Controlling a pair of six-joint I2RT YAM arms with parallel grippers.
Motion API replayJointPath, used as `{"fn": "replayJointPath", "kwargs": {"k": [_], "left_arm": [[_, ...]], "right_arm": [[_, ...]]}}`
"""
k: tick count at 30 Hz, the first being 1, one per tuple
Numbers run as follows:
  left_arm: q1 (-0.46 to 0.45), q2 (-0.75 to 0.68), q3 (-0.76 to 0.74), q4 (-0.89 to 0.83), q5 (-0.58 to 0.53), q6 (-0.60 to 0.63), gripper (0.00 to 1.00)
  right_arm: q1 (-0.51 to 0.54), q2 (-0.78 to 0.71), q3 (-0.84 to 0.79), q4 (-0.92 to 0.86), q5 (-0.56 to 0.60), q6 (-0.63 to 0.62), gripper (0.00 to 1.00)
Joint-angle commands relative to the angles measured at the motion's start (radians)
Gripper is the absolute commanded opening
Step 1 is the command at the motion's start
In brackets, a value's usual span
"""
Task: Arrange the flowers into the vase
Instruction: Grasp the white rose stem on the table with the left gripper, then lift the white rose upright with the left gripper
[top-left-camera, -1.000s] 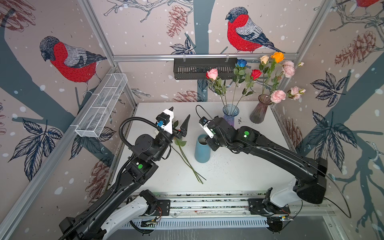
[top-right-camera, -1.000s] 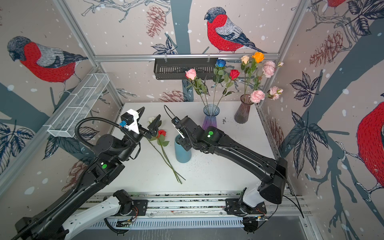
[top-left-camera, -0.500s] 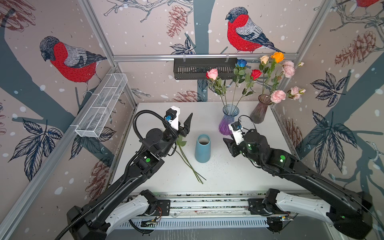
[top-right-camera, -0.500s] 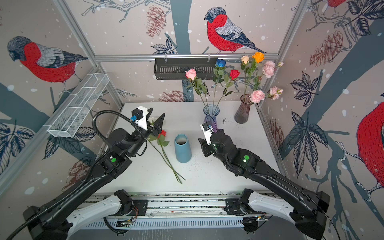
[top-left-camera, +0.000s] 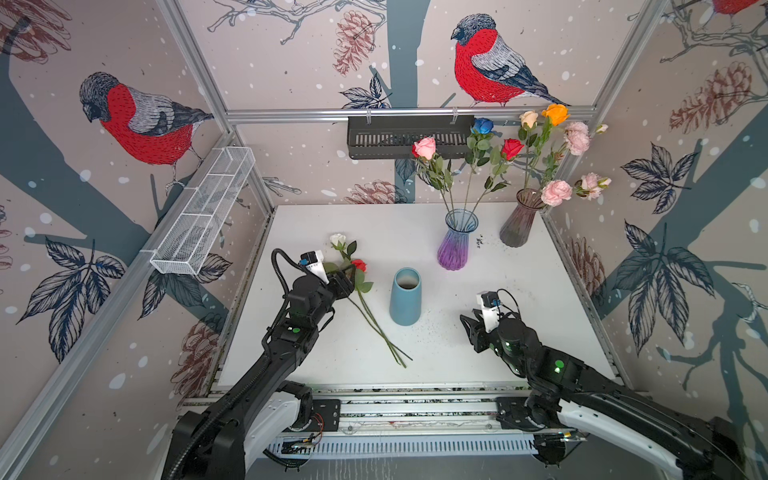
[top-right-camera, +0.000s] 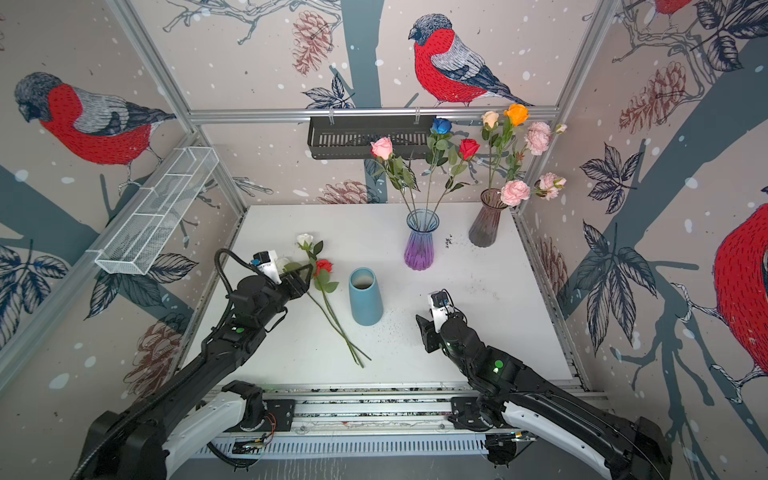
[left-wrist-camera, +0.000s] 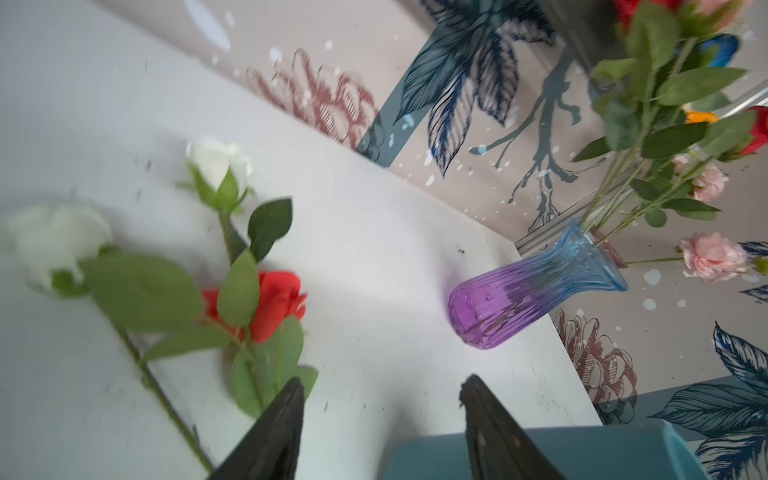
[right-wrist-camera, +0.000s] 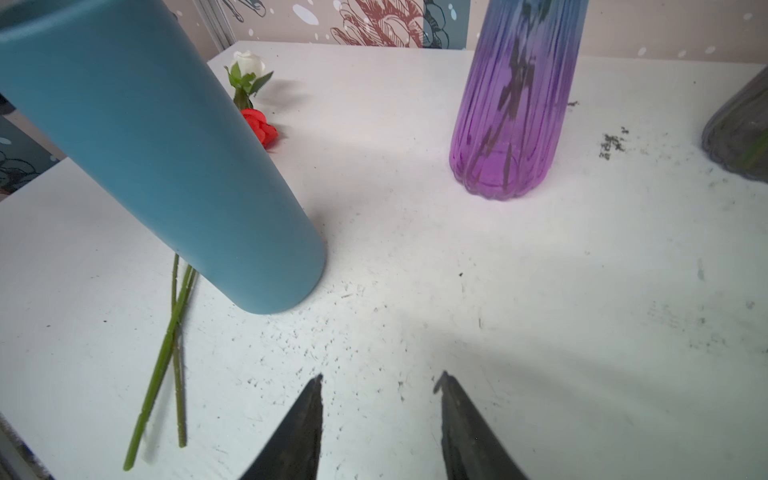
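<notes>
Flowers (top-left-camera: 358, 264) not yet in a vase lie flat on the tabletop (top-left-camera: 528, 291), just left of the empty blue vase (top-left-camera: 405, 297). There is a red rose (top-right-camera: 323, 266) and two white roses (left-wrist-camera: 218, 160), with heads toward the far side and stems crossing at their near ends. At the far right, a purple glass vase (top-left-camera: 456, 243) holds four roses, and a smoky vase (top-left-camera: 518, 224) beside it holds a fuller bunch.

The step in hand looks like a pick-up of one loose stem. The left fingers (left-wrist-camera: 276, 432) hang over the leaves just near the red head, spread fairly wide with only bare tabletop and part of the blue vase seen between them. One tip looks close to a leaf in the left wrist view, but is well above it and does not touch it. The right fingers (right-wrist-camera: 301, 436) hover low to the near right of the blue vase, well apart from every stem. They are parted by a moderate gap and hold nothing.

Next, the left fingers should probably come down astride a single stem below the head, and the closeness of the three stems makes it easy to catch a second one. The stem must then be tipped upright, with its cut end steered into the blue vase's narrow mouth. The right arm could steady that vase.
</notes>
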Motion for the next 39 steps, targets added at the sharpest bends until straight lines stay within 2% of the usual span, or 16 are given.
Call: {"fn": "replayJointPath", "kwargs": {"k": [1, 5, 22, 30, 31, 36, 39], "left_arm": [[0.021, 0.047, -0.090, 0.218, 0.105, -0.219, 0.64], [0.041, 0.156, -0.150, 0.341, 0.137, -0.280, 0.65], [0.095, 0.538, -0.125, 0.542, 0.270, -0.419, 0.58], [0.132, 0.735, -0.138, 0.796, 0.323, -0.471, 0.52], [0.136, 0.762, -0.143, 0.838, 0.328, -0.482, 0.50], [0.151, 0.907, -0.168, 1.119, 0.352, -0.565, 0.17], [0.161, 0.964, -0.199, 1.266, 0.336, -0.616, 0.03]], "right_arm": [[-0.004, -0.036, -0.065, 0.114, 0.062, 0.049, 0.46], [-0.009, -0.061, -0.120, 0.161, 0.082, 0.053, 0.46], [-0.008, -0.147, -0.159, 0.167, 0.084, 0.047, 0.47], [-0.009, -0.163, -0.163, 0.165, 0.085, 0.050, 0.47], [-0.008, -0.163, -0.164, 0.165, 0.087, 0.050, 0.47], [-0.008, -0.164, -0.164, 0.164, 0.089, 0.052, 0.47], [-0.009, -0.163, -0.163, 0.164, 0.090, 0.053, 0.47]]}}
